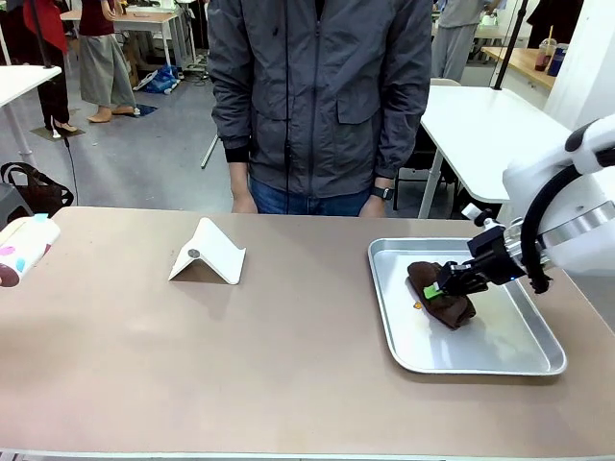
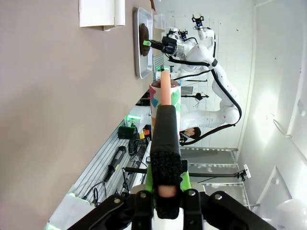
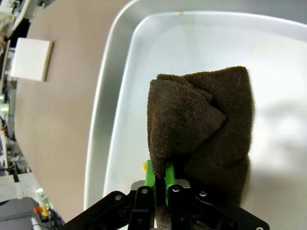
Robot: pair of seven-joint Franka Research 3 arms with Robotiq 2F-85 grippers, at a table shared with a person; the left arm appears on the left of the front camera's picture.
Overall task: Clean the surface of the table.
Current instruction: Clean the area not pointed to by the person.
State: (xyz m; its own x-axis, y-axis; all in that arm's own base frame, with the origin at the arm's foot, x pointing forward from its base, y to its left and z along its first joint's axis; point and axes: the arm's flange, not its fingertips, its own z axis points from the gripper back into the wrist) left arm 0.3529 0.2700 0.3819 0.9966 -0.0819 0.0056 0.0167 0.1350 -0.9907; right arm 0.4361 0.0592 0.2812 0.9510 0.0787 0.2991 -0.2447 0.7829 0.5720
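Table (image 1: pixel 288 375) fills the lower half of the front view, brownish-taupe top with a pale edge along the bottom. Silver tray (image 1: pixel 404 357) sits on it at right of centre. A dark brown cloth (image 1: pixel 459 312), bunched up, lies in the tray's upper left part.

Right arm comes in from the right edge. Right gripper (image 1: pixel 437 291) is down on the cloth. In the right wrist view the green fingertips (image 3: pixel 149 173) stand narrow, pinched onto a fold at the cloth's near edge, with terry pile bulging above them. A small orange speck lies on the tray floor just beside the cloth.

A white folded card (image 1: pixel 209 253) stands tent-like on the table, left of centre, well apart from the tray, with a small dark dot on its face.

At the left edge of the front view a patterned mug (image 1: pixel 24 250), white with pink and teal patches, pokes into the frame over the table. In the left wrist view the left gripper (image 2: pixel 165 112) is clamped narrow on the mug's pinkish handle, with the mug just beyond the fingertips. The table runs down the left side of that frame.

A person (image 1: pixel 322 96) in a grey jacket stands at the far edge, top centre, both hands hanging low just behind the table edge, watch on one wrist.
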